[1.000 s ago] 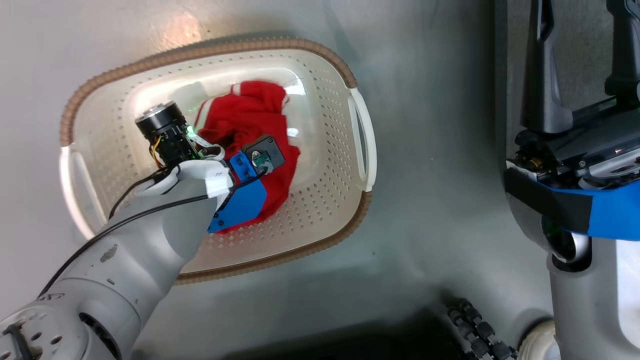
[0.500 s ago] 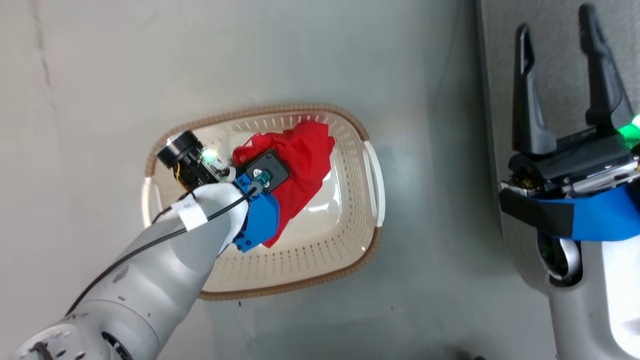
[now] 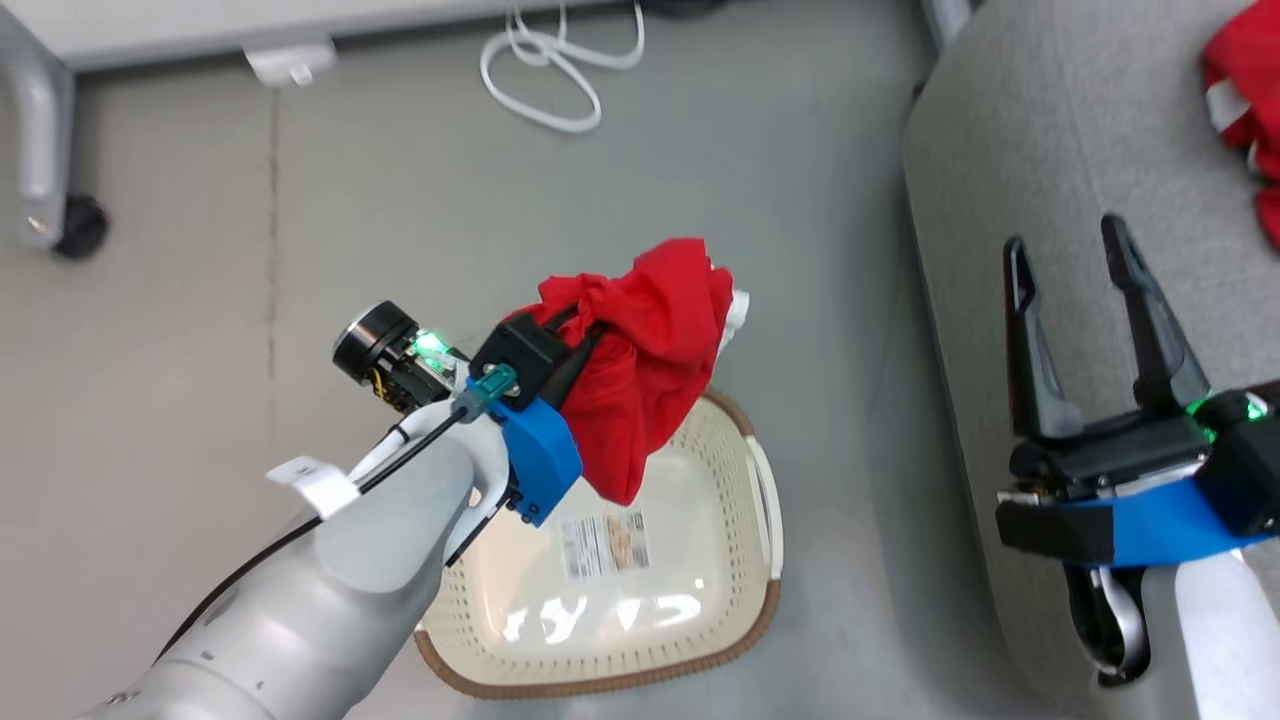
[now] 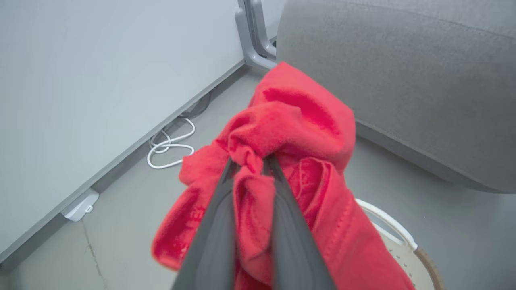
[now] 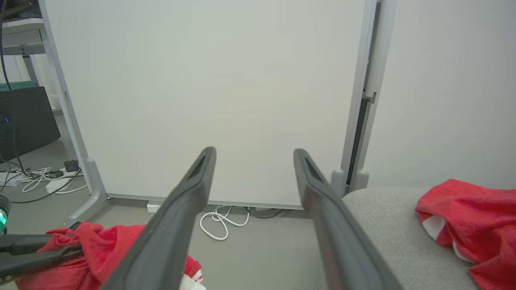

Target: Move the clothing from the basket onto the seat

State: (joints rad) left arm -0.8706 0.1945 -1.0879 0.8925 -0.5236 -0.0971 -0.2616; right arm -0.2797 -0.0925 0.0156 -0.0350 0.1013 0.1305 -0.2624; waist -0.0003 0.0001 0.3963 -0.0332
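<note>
Grey floor [image 3: 200, 300] ran under the whole work area. A white cable [image 3: 545, 70] lay looped at 12 o'clock in the head view, at the foot of a pale partition panel [image 5: 201, 80].

Findings:

1. The basket [image 3: 770, 500] stood on the floor at 6 o'clock. The visible part of its bottom carried a label sticker [image 3: 605, 545] and no fabric. The part under my left forearm was hidden.

2. My left gripper [image 4: 249, 165] was clamped on a bunched fold of the red garment [image 3: 650, 380]. The cloth hung in the air above the basket's 12 o'clock rim, and its lowest fold was over the basket's interior. I could not tell whether it cleared the rim.

3. The seat [image 3: 1050, 150] filled the 3 o'clock side, apart from the held cloth. A second red garment [image 3: 1245, 120] with white trim rested on it toward 2 o'clock.

4. My right gripper [image 3: 1063, 235] hovered over the seat's near edge at 4 o'clock. Its fingers were spread and held nothing.

Assessment: one piece was delivered and the other was out of the basket but not yet placed. I judged the task better than half complete. What remained was to carry the held cloth toward 3 o'clock and release it on the seat.
</note>
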